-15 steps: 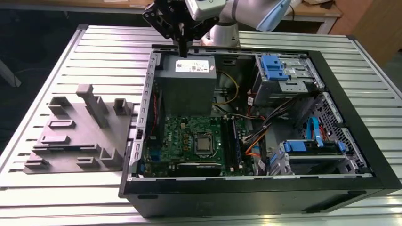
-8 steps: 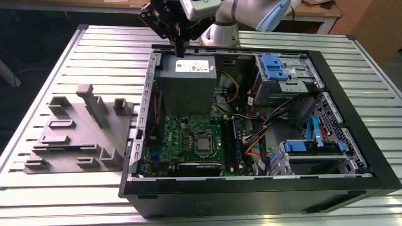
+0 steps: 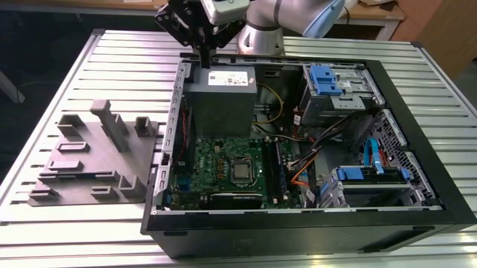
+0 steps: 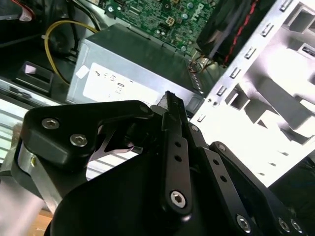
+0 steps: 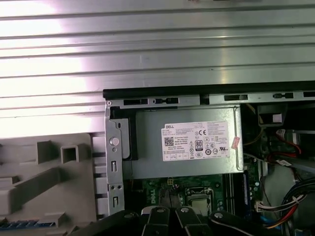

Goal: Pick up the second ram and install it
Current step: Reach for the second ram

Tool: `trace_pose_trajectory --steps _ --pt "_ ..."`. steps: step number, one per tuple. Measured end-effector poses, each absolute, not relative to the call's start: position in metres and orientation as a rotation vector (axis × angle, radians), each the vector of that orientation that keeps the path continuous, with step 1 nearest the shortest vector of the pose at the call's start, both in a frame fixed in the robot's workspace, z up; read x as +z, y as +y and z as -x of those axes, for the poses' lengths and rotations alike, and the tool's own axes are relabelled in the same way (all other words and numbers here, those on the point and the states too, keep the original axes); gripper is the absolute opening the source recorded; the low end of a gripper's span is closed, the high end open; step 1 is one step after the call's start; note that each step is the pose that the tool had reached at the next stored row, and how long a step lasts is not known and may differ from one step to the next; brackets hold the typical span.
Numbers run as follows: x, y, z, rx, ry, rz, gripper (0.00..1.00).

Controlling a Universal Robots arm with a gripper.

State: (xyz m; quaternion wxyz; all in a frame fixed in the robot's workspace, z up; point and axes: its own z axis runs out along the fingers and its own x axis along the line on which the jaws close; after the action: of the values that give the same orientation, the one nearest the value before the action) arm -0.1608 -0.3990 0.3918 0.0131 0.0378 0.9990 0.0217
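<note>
The tool [image 3: 204, 58], black metal with bolted link bars, points down with its slim fingers [image 4: 172, 125] pressed together and nothing seen between them. Right under it sits the supply [image 3: 221, 106], a plain grey sheet-metal box with a white label, at the far end of the case [image 3: 298, 237], a black tower laid on its side with the panel off. Further from the tool, past the supply, lies the green board [image 3: 220, 162], square and studded with small parts, with a bluish stick [image 3: 278, 167] upright among its long black slots. Beside the supply a yellow wire [image 3: 277, 103] loops, and beyond it stand perforated steel cages [image 3: 350, 92] with blue plastic latches [image 3: 325, 78]. The ram [image 5: 27, 225], a narrow blue-green strip, appears to lie flat in the fixture [image 3: 89, 162], a matte grey moulded block of posts and recesses. The fixture is outside the case, well apart from the tool on the exterior view's left. All rests on a tabletop [image 3: 127, 61] of ribbed, shiny aluminium slats. The arm [image 3: 287, 19] is silver with pale blue caps, and wooden furniture [image 3: 439, 25] stands behind.
</note>
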Motion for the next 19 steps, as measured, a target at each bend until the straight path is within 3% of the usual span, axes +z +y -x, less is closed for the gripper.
trace_pose_trajectory --steps 19 --pt "0.39 -0.399 0.218 0.068 3.111 -0.126 0.07"
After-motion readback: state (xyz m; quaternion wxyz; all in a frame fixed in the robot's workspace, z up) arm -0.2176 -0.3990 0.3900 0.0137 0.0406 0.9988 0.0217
